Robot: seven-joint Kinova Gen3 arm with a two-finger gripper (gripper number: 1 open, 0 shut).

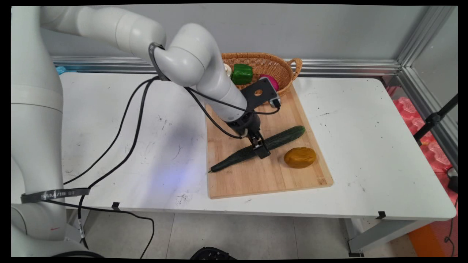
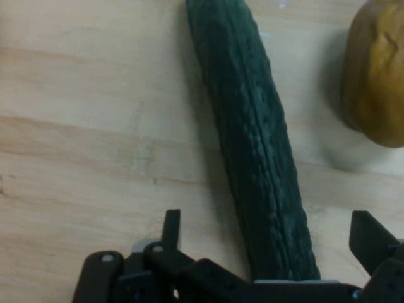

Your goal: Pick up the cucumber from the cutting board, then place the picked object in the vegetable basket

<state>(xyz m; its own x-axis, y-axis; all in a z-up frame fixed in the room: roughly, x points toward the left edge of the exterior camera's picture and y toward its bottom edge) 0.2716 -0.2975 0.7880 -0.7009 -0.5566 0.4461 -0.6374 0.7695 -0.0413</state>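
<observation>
A long dark green cucumber [image 1: 289, 136] [image 2: 252, 107] lies slantwise on a wooden cutting board [image 1: 256, 179] [image 2: 95, 126]. My gripper [image 1: 260, 148] [image 2: 271, 243] is lowered over the cucumber's middle and stands open. One finger is on each side of the cucumber, with a gap between each finger and its skin. A yellow-brown potato-like lump [image 1: 299, 157] [image 2: 377, 76] rests on the board just right of the cucumber, close to the gripper.
A wicker basket [image 1: 289, 67] sits at the board's far end, holding a green pepper [image 1: 242, 74], a pink thing [image 1: 271, 82] and a white thing partly hidden by the arm. Black cables hang from the arm over the table's left half.
</observation>
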